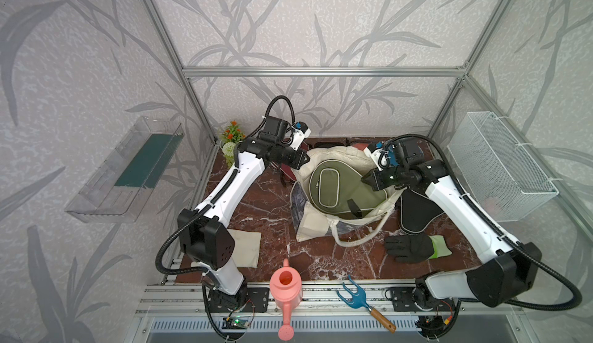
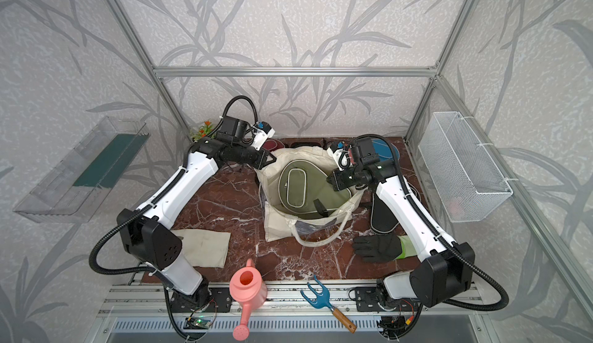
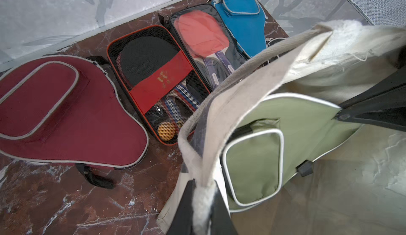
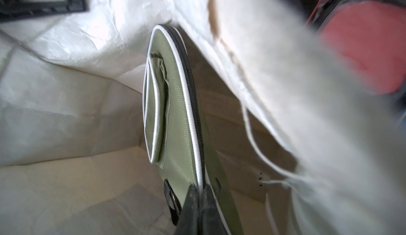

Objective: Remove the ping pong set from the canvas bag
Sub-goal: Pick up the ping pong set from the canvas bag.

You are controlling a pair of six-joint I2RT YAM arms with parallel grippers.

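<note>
The cream canvas bag (image 1: 313,226) (image 2: 276,226) stands open mid-table, and an olive paddle case (image 1: 337,190) (image 2: 301,187) leans inside it. My left gripper (image 1: 305,161) (image 3: 203,183) is shut on the bag's rim (image 3: 219,113) at the far-left side. Inside the bag, my right gripper (image 1: 365,179) (image 4: 198,186) is shut on the olive case's piped edge (image 4: 191,124). Behind the bag on the table lie a maroon case (image 3: 66,117), a black box with a red stripe (image 3: 158,84), a clear paddle pouch (image 3: 204,38) and a blue case (image 3: 241,23). A black case (image 1: 417,210) lies to the bag's right.
A black glove (image 1: 407,246) lies front right and a flat cream glove (image 1: 244,248) front left. A pink watering can (image 1: 285,290) and a blue hand rake (image 1: 353,296) sit on the front rail. A wire basket (image 1: 500,165) hangs on the right wall, with a plant (image 1: 231,136) at back left.
</note>
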